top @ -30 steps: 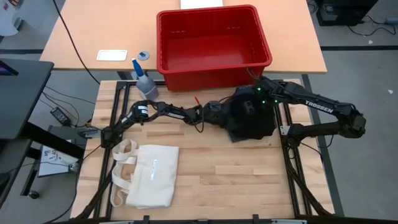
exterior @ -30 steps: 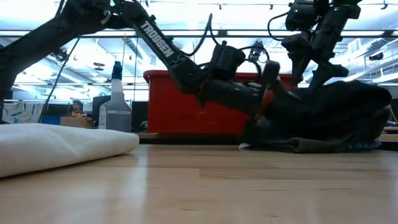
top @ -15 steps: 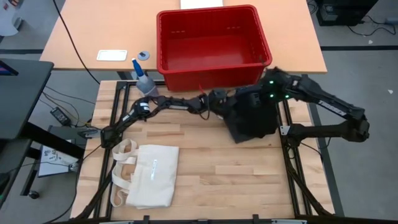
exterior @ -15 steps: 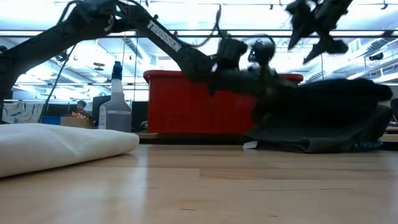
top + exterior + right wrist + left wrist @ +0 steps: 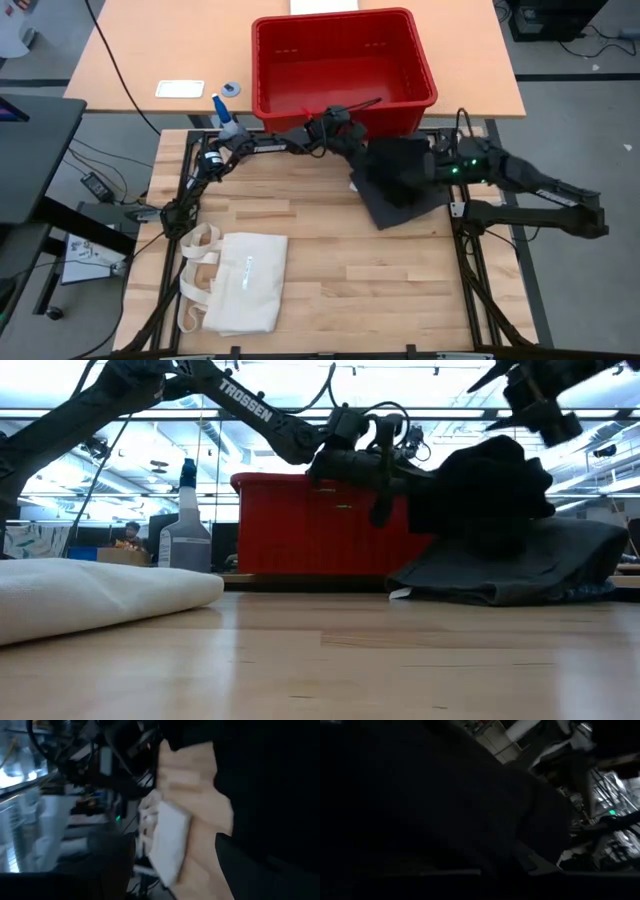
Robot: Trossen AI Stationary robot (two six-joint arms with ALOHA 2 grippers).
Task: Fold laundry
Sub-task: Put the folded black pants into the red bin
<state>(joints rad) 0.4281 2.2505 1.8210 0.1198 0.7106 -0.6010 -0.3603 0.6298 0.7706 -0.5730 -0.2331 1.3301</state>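
The dark garment (image 5: 400,180) — soft, limp, rumpled — lies just in front of the glossy red basket (image 5: 343,72), partly lifted. Left gripper (image 5: 352,150) jaws pinch its edge; right gripper (image 5: 437,167) jaws — open, empty.

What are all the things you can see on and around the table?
dark charcoal garment: one, charcoal black, right part of the wooden table, its upper part lifted off the table
red plastic basket: one, red, on the far tan table behind the garment
cream canvas tote bag: one, cream, lying flat at the near left of the wooden table
spray bottle: one, grey with blue top, at the far left edge
white flat card: one, white, on the far tan table
small round disc: one, pale with dark centre, beside the card
person: one, far off in the room behind
left gripper: one, dark, at the garment's left edge
right gripper: one, dark, at the garment's right edge
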